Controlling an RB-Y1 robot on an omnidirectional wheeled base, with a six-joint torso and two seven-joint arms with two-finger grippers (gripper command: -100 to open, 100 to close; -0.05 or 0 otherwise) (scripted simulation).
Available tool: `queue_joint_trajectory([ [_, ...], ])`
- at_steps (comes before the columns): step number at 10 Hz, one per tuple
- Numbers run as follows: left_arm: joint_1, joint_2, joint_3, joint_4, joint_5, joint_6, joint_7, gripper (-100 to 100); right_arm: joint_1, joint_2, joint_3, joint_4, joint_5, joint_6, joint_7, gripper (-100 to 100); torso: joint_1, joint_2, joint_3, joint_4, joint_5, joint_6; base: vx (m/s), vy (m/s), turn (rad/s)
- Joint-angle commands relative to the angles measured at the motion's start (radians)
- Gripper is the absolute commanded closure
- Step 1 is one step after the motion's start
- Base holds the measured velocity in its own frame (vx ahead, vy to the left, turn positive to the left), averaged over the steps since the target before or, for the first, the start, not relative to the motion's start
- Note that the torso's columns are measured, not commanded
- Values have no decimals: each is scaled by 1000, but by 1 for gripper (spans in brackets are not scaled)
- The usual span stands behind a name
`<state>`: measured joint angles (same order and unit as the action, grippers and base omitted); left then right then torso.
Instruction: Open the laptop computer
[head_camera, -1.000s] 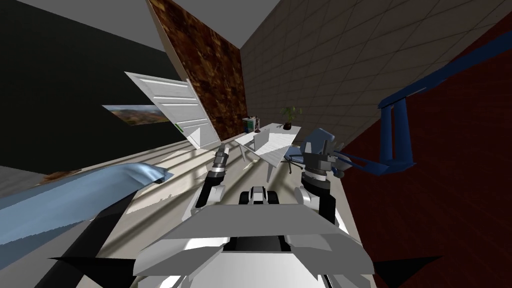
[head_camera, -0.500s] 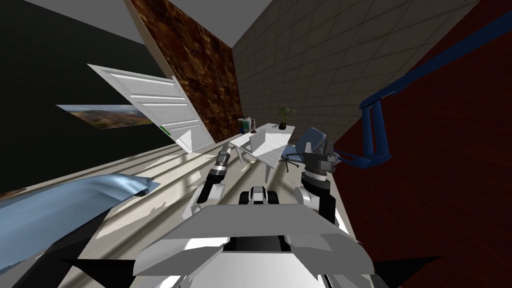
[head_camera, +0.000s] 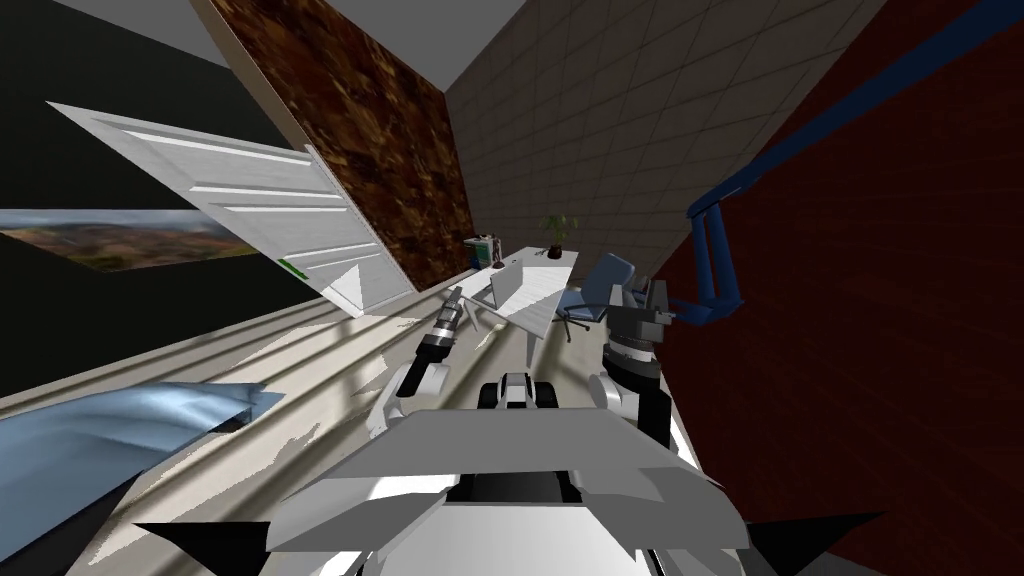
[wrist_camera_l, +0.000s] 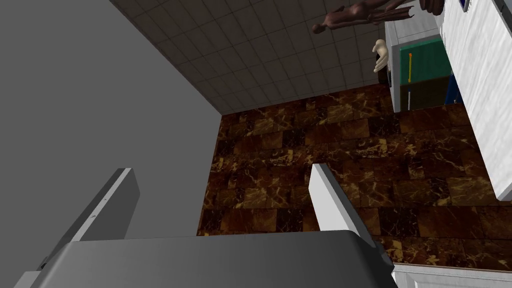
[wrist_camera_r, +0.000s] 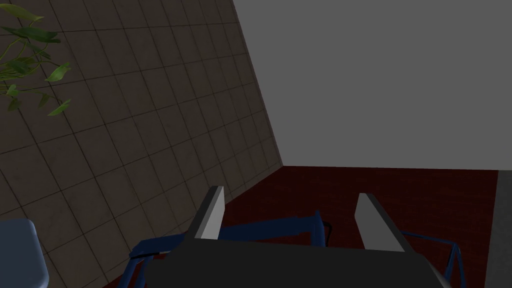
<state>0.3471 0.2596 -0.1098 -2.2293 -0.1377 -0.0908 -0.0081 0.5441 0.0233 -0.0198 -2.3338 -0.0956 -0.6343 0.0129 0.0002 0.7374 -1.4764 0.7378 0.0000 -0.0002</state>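
1. The left gripper (head_camera: 455, 296) is being held out low in front, over the pale floor (head_camera: 330, 380), near the closest end of the white desk (head_camera: 550, 282). Its two fingers (wrist_camera_l: 332, 205) are being held wide apart, and nothing is being gripped between them.
2. The right gripper (head_camera: 645, 295) is being held up on the right side, close to the blue chair (head_camera: 605, 275). Its fingers (wrist_camera_r: 377, 222) are being held apart too, with nothing between them.
3. The laptop (head_camera: 506, 283) is being held up by the desk top, toward the end closest to the robot. A light grey panel of it is standing up. It is too small for more to be told. It is not being touched by either gripper.
4. Some books (head_camera: 485, 250) and a small brown figure (wrist_camera_l: 365, 12) are being shown at the far end of the desk, next to the brown marble wall (head_camera: 350, 150).
5. A potted plant (head_camera: 553, 235) is being shown at the far end too, in front of the grey tiled wall (head_camera: 620, 130).
6. A blue frame (head_camera: 715, 265) is being shown against the dark red wall (head_camera: 880, 300) on the right.
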Motion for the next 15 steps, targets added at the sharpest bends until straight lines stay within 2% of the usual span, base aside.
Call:
queue_joint_trajectory([
  [1, -17, 39, -8, 9, -7, 55, 16, -100, 0, 0, 0, 0, 0, 0, 0, 0, 0, 1, 0, 0, 0, 0, 57, 25, -161],
  [2, -29, 65, -11, 15, -11, 88, 25, -100, 0, 0, 0, 0, 0, 0, 0, 0, 0, 1, 1, 0, 0, 0, 67, 33, -179],
  [9, -81, 177, -26, 39, -27, 224, 64, -100, 0, 0, 0, 0, 0, 0, 0, 0, 0, 0, 0, 0, 0, 0, 52, 23, -169],
  [15, -122, 251, -38, 61, -39, 333, 95, -100, 0, 0, 0, 0, 0, 0, 0, 0, -1, 1, 1, 0, 0, 0, 45, 25, -152],
])
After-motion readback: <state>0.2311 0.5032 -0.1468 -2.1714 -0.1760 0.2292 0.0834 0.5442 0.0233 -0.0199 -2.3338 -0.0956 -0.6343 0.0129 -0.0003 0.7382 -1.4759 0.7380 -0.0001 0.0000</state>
